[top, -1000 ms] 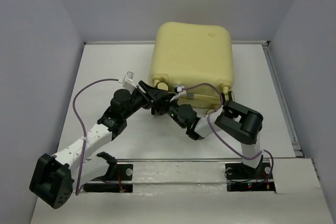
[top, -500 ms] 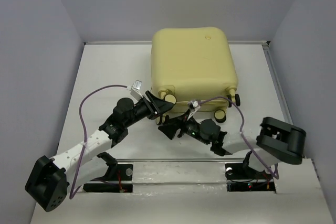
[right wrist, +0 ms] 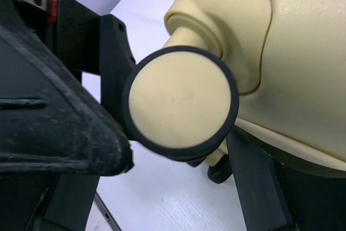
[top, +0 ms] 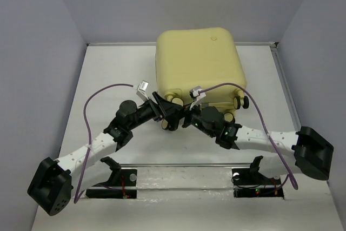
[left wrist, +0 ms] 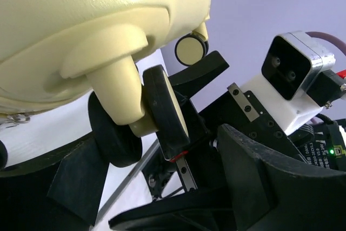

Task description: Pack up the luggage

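Observation:
The luggage [top: 197,60], a pale-yellow hard-shell suitcase, lies shut and flat at the back middle of the table, emblem [top: 214,39] up. My two grippers meet at its front-left wheel [top: 172,101]. The left gripper [top: 167,116] is open; in the left wrist view the twin black wheel [left wrist: 162,109] on its yellow leg hangs between the spread fingers [left wrist: 70,182]. The right gripper [top: 185,120] is open too. In the right wrist view a wheel [right wrist: 181,104] with a yellow hub fills the gap between its fingers [right wrist: 54,128], unclamped.
The white table [top: 108,79] is boxed in by grey walls on three sides. A metal rail [top: 178,164] runs along the near edge by the arm bases. Purple cables [top: 89,109] loop above both arms. The right front wheels [top: 238,103] stick out toward the right arm.
The suitcase has shifted a little toward the front and turned slightly. Both grippers have opened. The right arm has swung low and out to the right, its gripper back at the front-left wheel.

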Tool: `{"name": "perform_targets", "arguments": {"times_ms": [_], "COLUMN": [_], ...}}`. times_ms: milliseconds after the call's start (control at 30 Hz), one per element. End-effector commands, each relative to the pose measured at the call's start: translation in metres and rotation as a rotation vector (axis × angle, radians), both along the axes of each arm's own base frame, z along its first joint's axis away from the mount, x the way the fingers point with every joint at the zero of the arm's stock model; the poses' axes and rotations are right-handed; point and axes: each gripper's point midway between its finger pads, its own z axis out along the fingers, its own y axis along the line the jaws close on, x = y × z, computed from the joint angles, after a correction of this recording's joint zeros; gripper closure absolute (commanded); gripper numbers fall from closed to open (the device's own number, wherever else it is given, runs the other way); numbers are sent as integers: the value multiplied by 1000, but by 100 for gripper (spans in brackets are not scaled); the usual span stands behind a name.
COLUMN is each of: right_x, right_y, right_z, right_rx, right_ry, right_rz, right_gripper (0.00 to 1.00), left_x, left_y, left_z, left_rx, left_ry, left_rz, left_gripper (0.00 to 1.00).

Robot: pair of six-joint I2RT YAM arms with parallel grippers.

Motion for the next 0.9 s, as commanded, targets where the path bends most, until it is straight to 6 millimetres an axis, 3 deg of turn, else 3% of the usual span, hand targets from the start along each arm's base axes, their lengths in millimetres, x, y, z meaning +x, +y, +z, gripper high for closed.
{"name": "perform_targets", "arguments": {"times_ms": [0, 367, 533, 567, 700, 867], "right_x": [34, 73, 76, 76, 72, 66], "right_y": [-4, -15, -16, -16, -9, 3], "right_z": [38, 66, 84, 85, 90, 96], "right_rx": [12, 120, 189, 196, 219, 265], "right_ry": [-98, -154, -183, -184, -181, -162], "right_rz": [-99, -301, -325, -326, -287, -223], "right_gripper": [7, 11, 39, 39, 14, 13], "left_x": [-1, 1, 3, 4, 11, 14], "left_y": [-1, 1, 7, 8, 15, 10], "left_z": [69, 58, 49, 47, 37, 43], "left_rx": [-118, -103, -63, -49, 7, 10], "left_ry": [-260, -237, -238, -236, -226, -235], "left_rz": [-29, -27, 7, 16, 70, 50], "left_gripper": [13, 12, 13, 13, 13, 14]}}
